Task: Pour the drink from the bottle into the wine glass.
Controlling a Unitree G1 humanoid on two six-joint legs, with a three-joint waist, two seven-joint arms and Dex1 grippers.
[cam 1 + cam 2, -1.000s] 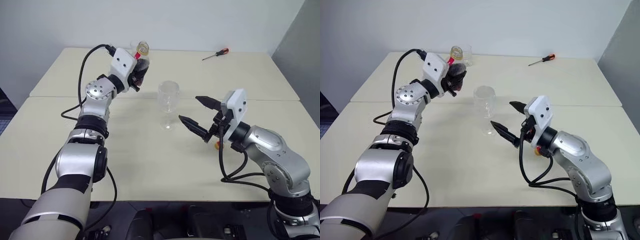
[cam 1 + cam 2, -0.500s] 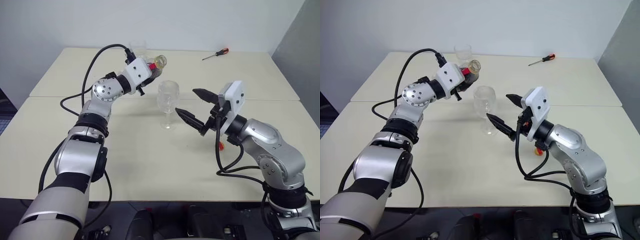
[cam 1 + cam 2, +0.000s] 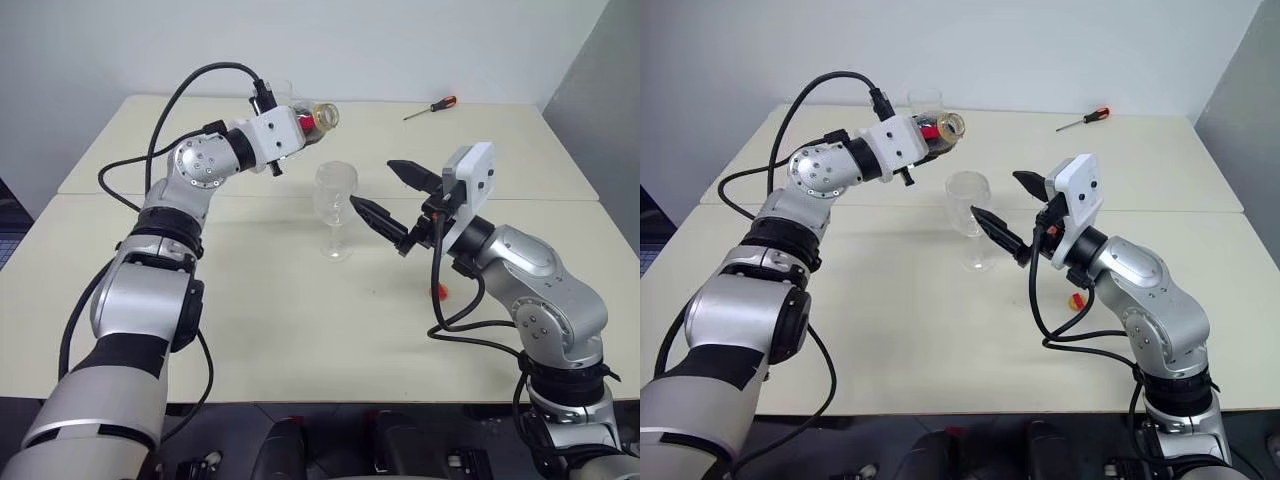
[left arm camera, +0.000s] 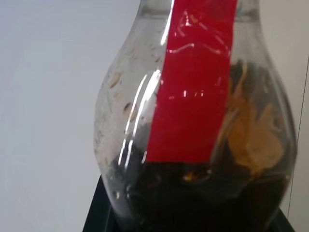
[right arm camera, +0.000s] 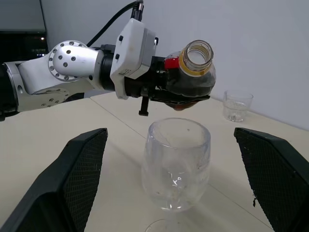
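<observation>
With the left gripper (image 5: 161, 92) clamped on the tilted bottle (image 5: 189, 72) and the right gripper (image 3: 392, 200) spread wide beside the wine glass (image 3: 336, 205) (still empty), bring the mouth over the bowl before tipping further.

The left arm is stretched forward and raised, its wrist turned sideways and its left gripper (image 3: 932, 139) closed tight, while the right arm is bent at the elbow with the right gripper (image 3: 391, 194) spread wide.
</observation>
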